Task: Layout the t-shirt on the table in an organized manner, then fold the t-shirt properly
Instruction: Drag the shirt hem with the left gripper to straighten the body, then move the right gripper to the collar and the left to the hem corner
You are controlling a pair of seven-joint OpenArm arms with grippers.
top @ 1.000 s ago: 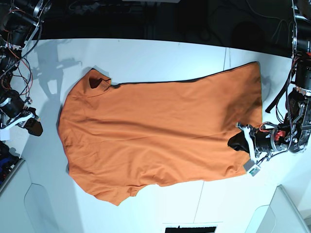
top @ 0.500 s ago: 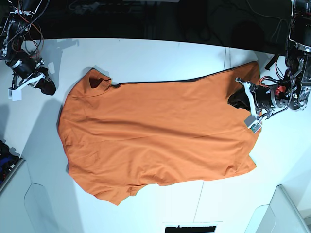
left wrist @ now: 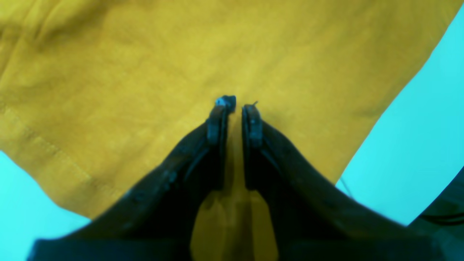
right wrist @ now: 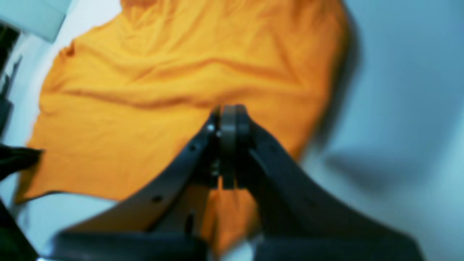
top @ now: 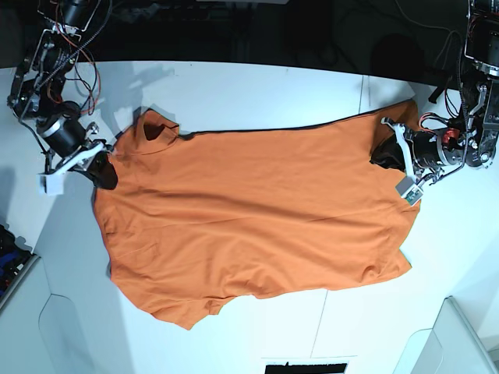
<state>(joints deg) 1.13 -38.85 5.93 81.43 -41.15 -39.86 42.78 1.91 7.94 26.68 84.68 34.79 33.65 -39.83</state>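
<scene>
Orange t-shirt [top: 249, 210] lies spread flat across matte white table [top: 234, 86], collar end toward base view's left, hem at right; soft knit cloth w/ shallow wrinkles, stitched hem edge, one sleeve poking out at bottom left. Thin dark seam line [top: 363, 95] crosses tabletop. Left gripper [left wrist: 235, 105] over hem area, black curved fingers nearly together w/ a narrow gap, cloth showing through; can't tell if it's pinching fabric. Right gripper [right wrist: 228, 112] fully closed, nothing between pads, just beside shoulder edge.
</scene>
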